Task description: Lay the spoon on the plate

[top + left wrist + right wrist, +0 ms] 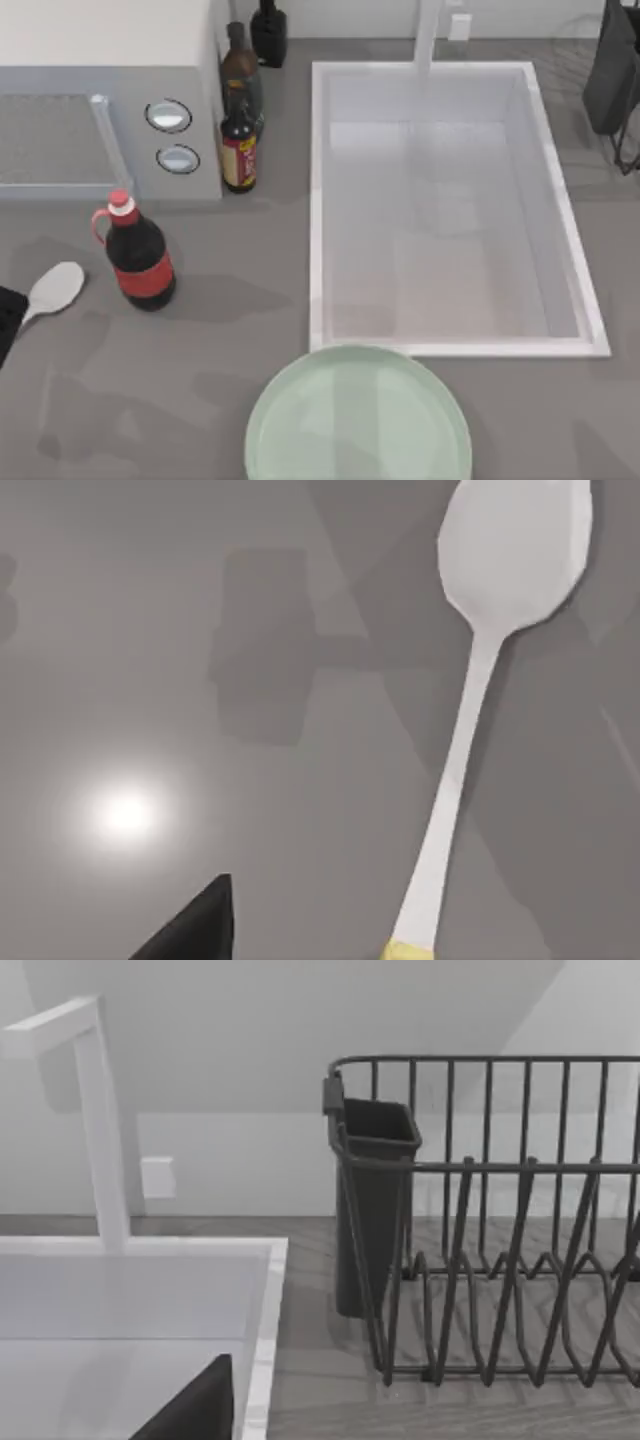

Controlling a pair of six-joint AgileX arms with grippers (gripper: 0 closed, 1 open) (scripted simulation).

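At far left, just left of the cola bottle: spoon flat on the table, well apart from the plate near centre. Looks light, stiff, slippery; best pinched at mid-handle. Left gripper beside the handle, finger state impossible to tell.

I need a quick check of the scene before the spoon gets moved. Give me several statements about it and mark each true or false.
1. The spoon lies on the counter, left of the cola bottle. True.
2. The spoon already rests on the plate. False: the plate is bare and sits at the near edge, below the sink.
3. The cola bottle stands upright. True.
4. The plate sits inside the sink. False: it lies on the counter outside it.
5. A dark dish rack stands beside the sink. True.
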